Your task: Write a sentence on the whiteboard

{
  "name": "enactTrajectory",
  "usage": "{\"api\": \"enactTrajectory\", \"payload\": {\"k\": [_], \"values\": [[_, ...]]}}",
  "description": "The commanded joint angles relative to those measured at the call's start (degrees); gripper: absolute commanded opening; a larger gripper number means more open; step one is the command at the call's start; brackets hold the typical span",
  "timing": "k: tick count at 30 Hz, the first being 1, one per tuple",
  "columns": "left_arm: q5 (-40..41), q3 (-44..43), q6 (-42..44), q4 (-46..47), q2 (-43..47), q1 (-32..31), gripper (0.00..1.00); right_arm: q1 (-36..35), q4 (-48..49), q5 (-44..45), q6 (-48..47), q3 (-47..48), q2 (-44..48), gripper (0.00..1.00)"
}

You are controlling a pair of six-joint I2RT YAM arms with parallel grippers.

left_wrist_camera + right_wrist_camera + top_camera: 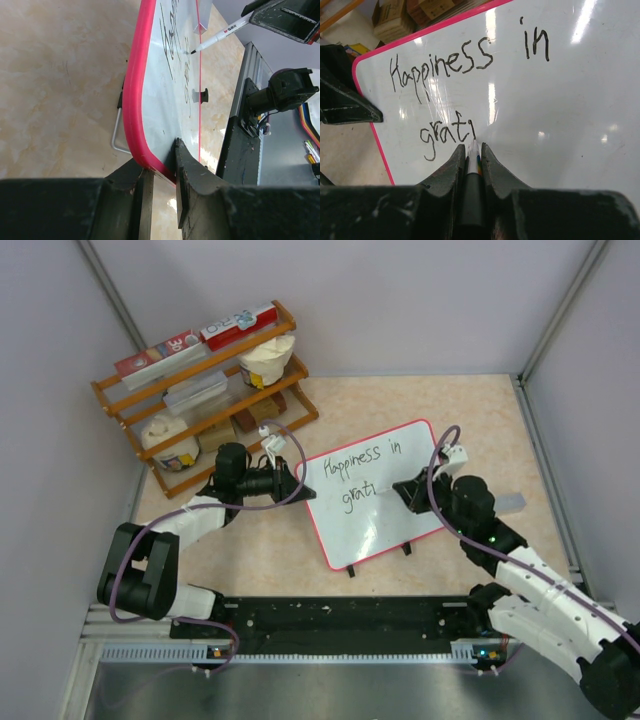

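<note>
The whiteboard (395, 525), white with a red rim, stands tilted on the table's middle. The sentence (352, 468) on it reads "Happiness in" with "grati" below. My left gripper (298, 483) is shut on the board's left edge. In the left wrist view its fingers (190, 170) pinch the red rim (131, 110). My right gripper (405, 490) is shut on a marker (473, 152). The marker's tip touches the board just right of the last letter of "grati" (445, 132). In the left wrist view the marker (220, 36) also meets the whiteboard (165, 100).
A wooden rack (200, 390) with boxes and cups stands at the back left. The board's black feet (352, 570) rest on the table. A small grey piece (512, 503) lies to the right of the right arm. Grey walls close in the table's sides and back.
</note>
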State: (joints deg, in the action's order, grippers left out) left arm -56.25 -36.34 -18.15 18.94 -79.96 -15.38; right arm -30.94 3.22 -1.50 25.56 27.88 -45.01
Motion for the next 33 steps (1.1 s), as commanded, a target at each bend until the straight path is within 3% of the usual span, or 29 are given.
{"api": "enactTrajectory", "payload": {"k": [1, 15, 33], "values": [[2.81, 1.36, 9.01, -2.77, -0.28, -1.5, 0.0, 0.7, 2.48, -0.26, -0.07, 4.46, 1.16, 0.0], [2.81, 1.18, 9.01, -2.94, -0.37, -1.5, 0.0, 0.7, 5.48, 1.32, 0.02, 8.51, -6.13, 0.0], [3.16, 1.35, 9.19, -3.03, -0.28, -1.5, 0.0, 0.7, 4.42, 3.52, -0.43, 6.05, -6.23, 0.0]]}}
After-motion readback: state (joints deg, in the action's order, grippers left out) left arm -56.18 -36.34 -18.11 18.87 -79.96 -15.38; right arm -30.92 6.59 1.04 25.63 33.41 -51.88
